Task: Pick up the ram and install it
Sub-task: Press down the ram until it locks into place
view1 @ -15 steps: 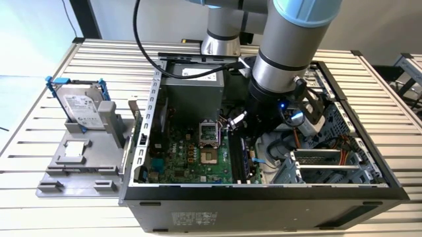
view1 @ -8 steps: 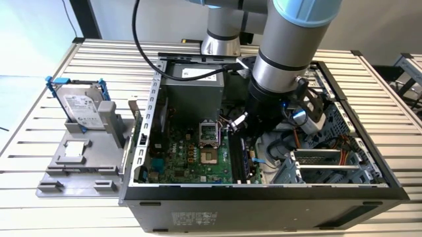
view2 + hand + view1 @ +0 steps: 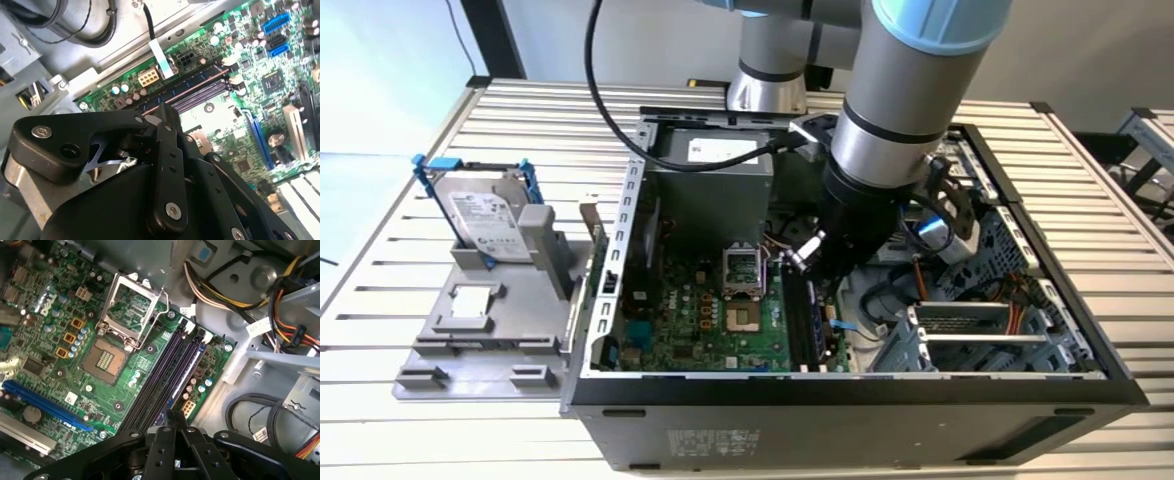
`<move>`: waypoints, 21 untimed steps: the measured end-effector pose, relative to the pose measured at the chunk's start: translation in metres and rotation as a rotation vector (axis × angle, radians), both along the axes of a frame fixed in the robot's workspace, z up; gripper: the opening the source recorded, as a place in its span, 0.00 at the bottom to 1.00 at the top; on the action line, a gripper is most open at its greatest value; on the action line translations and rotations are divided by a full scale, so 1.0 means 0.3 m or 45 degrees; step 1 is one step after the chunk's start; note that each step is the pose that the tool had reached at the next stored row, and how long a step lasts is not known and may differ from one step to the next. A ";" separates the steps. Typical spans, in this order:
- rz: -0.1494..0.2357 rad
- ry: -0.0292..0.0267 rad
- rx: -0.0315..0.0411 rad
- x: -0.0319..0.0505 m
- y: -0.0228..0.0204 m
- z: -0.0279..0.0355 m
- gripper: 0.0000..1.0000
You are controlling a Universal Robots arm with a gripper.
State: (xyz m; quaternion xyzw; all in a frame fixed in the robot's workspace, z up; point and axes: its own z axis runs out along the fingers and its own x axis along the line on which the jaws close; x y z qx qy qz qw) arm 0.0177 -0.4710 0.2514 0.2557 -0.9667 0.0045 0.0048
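Note:
The ram [image 3: 189, 367] is a dark stick standing edge-on in the black slot nearest the motherboard's edge, beside a small white power connector [image 3: 188, 407]. It also shows as a dark bluish strip [image 3: 192, 80] in the second wrist view and as a thin bar [image 3: 830, 325] inside the case. My gripper [image 3: 803, 268] hangs inside the open computer case, over the middle of the slots. Its black fingertips [image 3: 174, 415] are shut together with nothing between them, right above the middle of the ram [image 3: 161, 111]. Whether they touch the stick I cannot tell.
The open CPU socket [image 3: 127, 310] lies beside the slots. Cable bundles [image 3: 235, 290] and a metal drive cage [image 3: 974, 335] crowd the other side. Outside the case, at the exterior view's left, a silver hard drive [image 3: 480, 215] and a small square chip [image 3: 474, 298] rest on a grey fixture [image 3: 420, 375].

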 end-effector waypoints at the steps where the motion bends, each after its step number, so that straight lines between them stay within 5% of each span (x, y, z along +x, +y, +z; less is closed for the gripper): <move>1: 0.018 -0.0001 0.0017 0.000 0.000 0.000 0.00; 6: 0.095 0.0013 0.0128 0.000 0.000 -0.001 0.00; 15: 0.219 0.0042 0.0157 0.000 0.000 -0.003 0.00; 18: 0.243 0.0175 0.0354 0.000 0.000 -0.004 0.00; 20: 0.256 0.0301 0.0562 0.000 0.000 -0.004 0.00; 21: 0.267 0.0309 0.0683 0.000 0.000 -0.004 0.00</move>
